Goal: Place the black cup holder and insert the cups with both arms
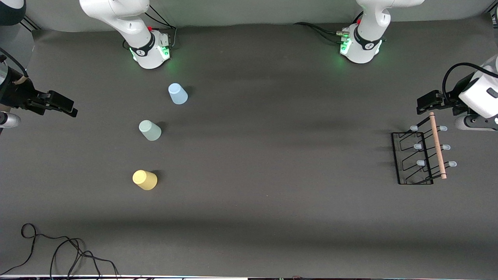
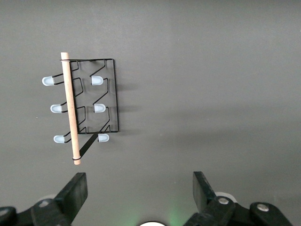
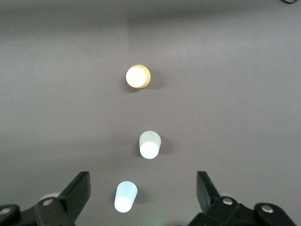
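Observation:
The black cup holder (image 1: 413, 157) stands toward the left arm's end of the table, its wooden rod (image 1: 437, 146) on top and pale-tipped pegs to both sides. It also shows in the left wrist view (image 2: 99, 99). My left gripper (image 1: 428, 102) (image 2: 138, 183) is open and empty over the bare table just off the rod's end. Three cups stand in a row toward the right arm's end: light blue (image 1: 178, 94) (image 3: 126, 197), pale green (image 1: 150, 130) (image 3: 150, 144), and yellow (image 1: 144, 179) (image 3: 138, 76) nearest the camera. My right gripper (image 1: 64, 105) (image 3: 142, 183) is open and empty, over the table by the blue cup.
The two arm bases (image 1: 149, 50) (image 1: 360, 46) stand at the table's back edge, lit green. A loose black cable (image 1: 58, 249) lies at the front corner on the right arm's end. A wide stretch of dark table (image 1: 280, 155) separates the cups from the holder.

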You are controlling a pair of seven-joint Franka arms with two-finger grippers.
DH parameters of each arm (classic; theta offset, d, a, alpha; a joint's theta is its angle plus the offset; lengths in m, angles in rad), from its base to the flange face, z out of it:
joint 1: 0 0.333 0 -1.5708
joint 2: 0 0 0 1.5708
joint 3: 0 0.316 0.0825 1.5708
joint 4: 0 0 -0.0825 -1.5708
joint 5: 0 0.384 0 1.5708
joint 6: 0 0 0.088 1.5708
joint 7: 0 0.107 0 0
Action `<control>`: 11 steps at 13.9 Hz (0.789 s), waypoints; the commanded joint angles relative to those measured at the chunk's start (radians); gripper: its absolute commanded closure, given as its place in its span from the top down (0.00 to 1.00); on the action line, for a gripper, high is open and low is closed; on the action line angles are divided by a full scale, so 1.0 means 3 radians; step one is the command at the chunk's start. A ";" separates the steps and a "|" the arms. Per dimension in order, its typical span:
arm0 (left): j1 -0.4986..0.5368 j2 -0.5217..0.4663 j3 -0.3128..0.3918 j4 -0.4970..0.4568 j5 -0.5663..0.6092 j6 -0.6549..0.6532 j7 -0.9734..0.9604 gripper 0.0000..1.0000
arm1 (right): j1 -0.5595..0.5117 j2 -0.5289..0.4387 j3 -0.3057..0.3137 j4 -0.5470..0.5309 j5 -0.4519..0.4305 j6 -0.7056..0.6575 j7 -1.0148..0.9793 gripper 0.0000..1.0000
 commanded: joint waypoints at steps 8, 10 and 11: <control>-0.0001 -0.0023 -0.0030 -0.0011 0.0105 0.0005 0.0019 1.00 | 0.0030 -0.0007 -0.0019 -0.0090 -0.0016 0.0051 -0.0016 1.00; 0.0009 -0.0034 -0.0035 -0.0016 0.0126 0.0000 0.0024 1.00 | 0.0045 0.0008 -0.0014 -0.0095 -0.0021 0.0056 -0.0016 1.00; 0.0019 -0.0044 -0.0030 -0.0021 0.0126 0.0000 0.0029 1.00 | 0.0051 0.0019 -0.0014 -0.0110 -0.0021 0.0057 -0.0016 1.00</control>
